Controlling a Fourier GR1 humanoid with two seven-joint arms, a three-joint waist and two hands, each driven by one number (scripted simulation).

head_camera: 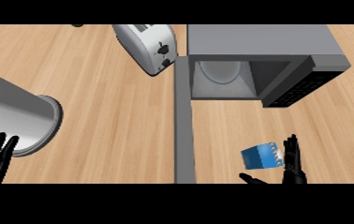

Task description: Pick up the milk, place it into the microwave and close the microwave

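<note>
A small blue milk carton (262,156) lies on the wooden counter at the lower right. My right hand (294,164) stands just to its right, fingers straight and up, thumb reaching under the carton's near side; it is open and not curled round the carton. The grey microwave (262,40) sits at the top right with its cavity (224,78) open, a glass turntable inside, and its door (182,120) swung out toward me as a long grey strip. My left hand (7,155) shows only at the lower left edge, fingers up, open.
A silver toaster (149,47) stands left of the microwave at the top. A large grey cylindrical pot (27,120) lies at the left edge, beside my left hand. Bare wood stretches between the pot and the microwave door.
</note>
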